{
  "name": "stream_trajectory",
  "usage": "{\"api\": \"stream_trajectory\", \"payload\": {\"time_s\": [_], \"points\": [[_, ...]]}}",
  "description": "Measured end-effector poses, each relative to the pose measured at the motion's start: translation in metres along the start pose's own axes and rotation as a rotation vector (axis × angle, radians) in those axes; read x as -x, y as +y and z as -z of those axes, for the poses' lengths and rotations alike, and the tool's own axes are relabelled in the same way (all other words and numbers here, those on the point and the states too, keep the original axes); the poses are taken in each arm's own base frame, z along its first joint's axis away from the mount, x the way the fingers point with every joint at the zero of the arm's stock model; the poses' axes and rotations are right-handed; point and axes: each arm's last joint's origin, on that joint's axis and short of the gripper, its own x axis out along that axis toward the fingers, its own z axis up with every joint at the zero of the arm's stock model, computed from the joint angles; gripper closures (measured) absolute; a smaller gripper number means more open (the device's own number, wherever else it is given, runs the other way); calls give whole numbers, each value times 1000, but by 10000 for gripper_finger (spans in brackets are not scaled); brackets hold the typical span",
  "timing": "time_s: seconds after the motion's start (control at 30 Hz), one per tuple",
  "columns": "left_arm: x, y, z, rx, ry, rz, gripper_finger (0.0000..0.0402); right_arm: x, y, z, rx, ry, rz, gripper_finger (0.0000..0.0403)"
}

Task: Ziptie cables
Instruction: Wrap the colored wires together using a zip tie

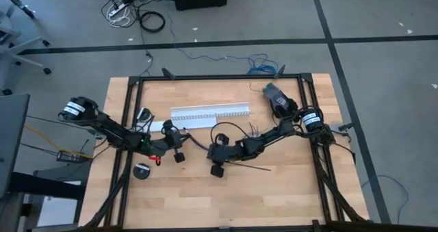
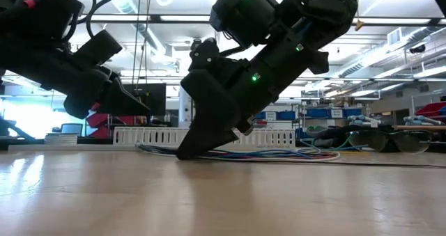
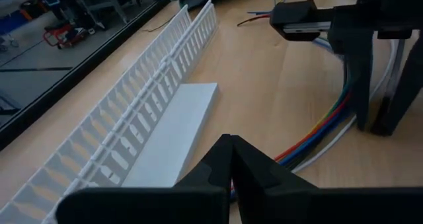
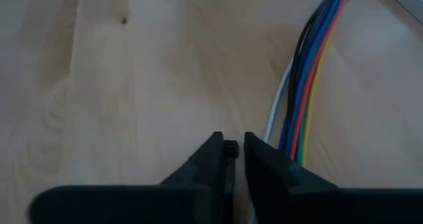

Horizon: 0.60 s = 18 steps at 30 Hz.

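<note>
A: Where did the cables (image 4: 305, 85) lie?

B: On the table (image 1: 287, 191), near its middle, just in front of the white slotted channel (image 1: 209, 112) and running between the two arms. The left gripper (image 3: 231, 178) had its jaws pressed together at one end of the bunch; the coloured strands disappeared under its tips, so I couldn't tell if it pinched them.

A: And the right gripper (image 4: 234, 151)?

B: Tips down at the table just beside the cables, jaws narrowed to a slit around a small dark piece. Whether that was the ziptie (image 1: 256, 168), I couldn't tell; a thin dark strip lay beside that arm.

A: Room to move?

B: Bare wood stretched toward the near edge.
</note>
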Motion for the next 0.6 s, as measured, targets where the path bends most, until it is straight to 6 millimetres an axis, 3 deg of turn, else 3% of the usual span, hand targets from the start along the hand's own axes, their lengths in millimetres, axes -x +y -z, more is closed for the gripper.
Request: {"api": "stream_trajectory", "payload": {"time_s": [0.1,0.6], "points": [[0,0,0,0,0,0,402,0,1,-2,11,-25,-10,395],[0,0,0,62,1,2,401,33,1,-36,66,-130,-44,402]]}}
